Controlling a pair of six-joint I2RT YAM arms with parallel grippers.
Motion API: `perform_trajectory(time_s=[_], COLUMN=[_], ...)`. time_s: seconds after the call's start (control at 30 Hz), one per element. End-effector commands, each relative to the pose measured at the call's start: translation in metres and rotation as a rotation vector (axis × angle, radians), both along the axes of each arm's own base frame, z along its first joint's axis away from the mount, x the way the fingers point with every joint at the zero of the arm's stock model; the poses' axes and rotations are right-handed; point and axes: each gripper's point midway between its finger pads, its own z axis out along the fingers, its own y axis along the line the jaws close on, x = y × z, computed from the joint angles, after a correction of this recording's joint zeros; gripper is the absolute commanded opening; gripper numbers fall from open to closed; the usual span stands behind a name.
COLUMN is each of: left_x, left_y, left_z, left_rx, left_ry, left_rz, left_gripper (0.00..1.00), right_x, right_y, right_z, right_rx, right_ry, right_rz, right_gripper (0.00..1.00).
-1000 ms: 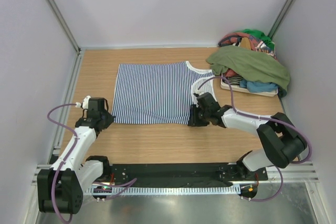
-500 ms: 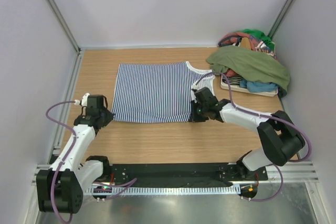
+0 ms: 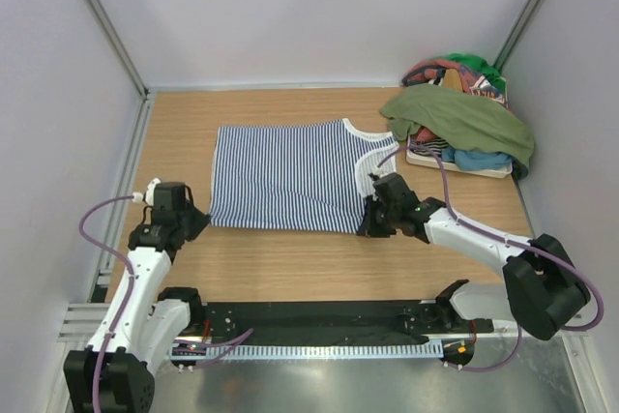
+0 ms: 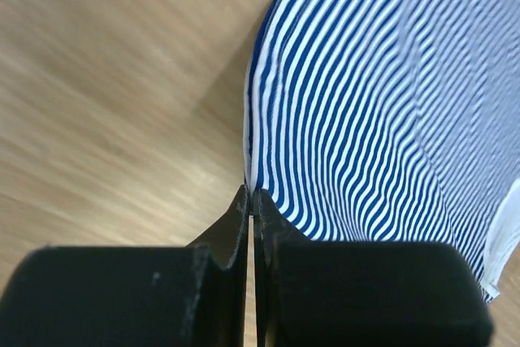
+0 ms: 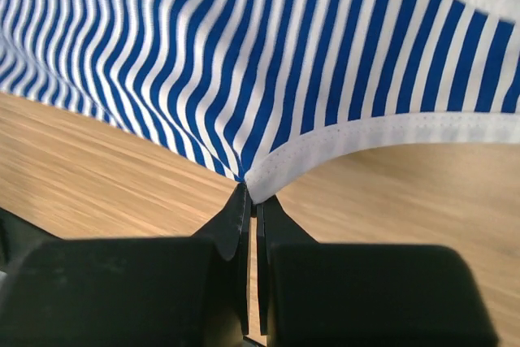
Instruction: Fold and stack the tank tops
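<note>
Top external view: the striped tank top [image 3: 285, 176] is lying flat in the middle of the wooden table [image 3: 319, 268], with its neck end pointing right. The left gripper [image 3: 198, 221] is clamping the near left corner of the hem, as it was a second ago, though it is now sitting slightly higher. The right gripper [image 3: 369, 224] is pinching the near right corner. A second ago its jaws were standing apart over that corner; now they are clenched on the cloth. That gripper has also shifted right and a little nearer, with its arm's elbow swinging out toward the right wall. The near edge is now stretching straighter between the two grippers. The olive green tank top [image 3: 464, 118] is draping over the pile of clothes [image 3: 455, 74] in the far right corner, unmoved.

Left wrist view: the left gripper [image 4: 250, 201] is closing tight, with the edge of the striped tank top [image 4: 366, 103] running into the seam between its fingertips. The cloth is rising off the table [image 4: 106, 79] there.

Right wrist view: the right gripper [image 5: 252, 201] is squeezing the striped tank top [image 5: 244, 46] just where the white binding [image 5: 366, 132] meets the stripes, above the table [image 5: 390, 225].
</note>
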Motion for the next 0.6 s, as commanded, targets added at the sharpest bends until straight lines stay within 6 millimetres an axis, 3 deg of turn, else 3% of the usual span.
perform_trajectory(time_s=[0.0,0.17,0.3,0.57], left_x=[-0.015,-0.026,-0.029,-0.007], left_y=[-0.013,-0.002,0.006,0.015], left_z=[-0.017,-0.019,-0.017,-0.002], left_rx=[-0.104,-0.082,-0.052,-0.023], left_ry=[0.063,0.113,0.140,0.120], left_rz=[0.019,0.106,0.146,0.193], left_gripper=[0.00,0.00,0.00,0.00], right_x=[-0.021,-0.027,-0.018,0.035], right_y=[-0.008,-0.014,-0.013,-0.006], right_z=[-0.017,-0.014,-0.005,0.025], right_rx=[0.008,0.003,-0.013,-0.090], right_ry=[0.076,0.073,0.044,-0.042], right_rz=[-0.030,-0.046,-0.047,-0.066], right_gripper=[0.01,0.01,0.01,0.01])
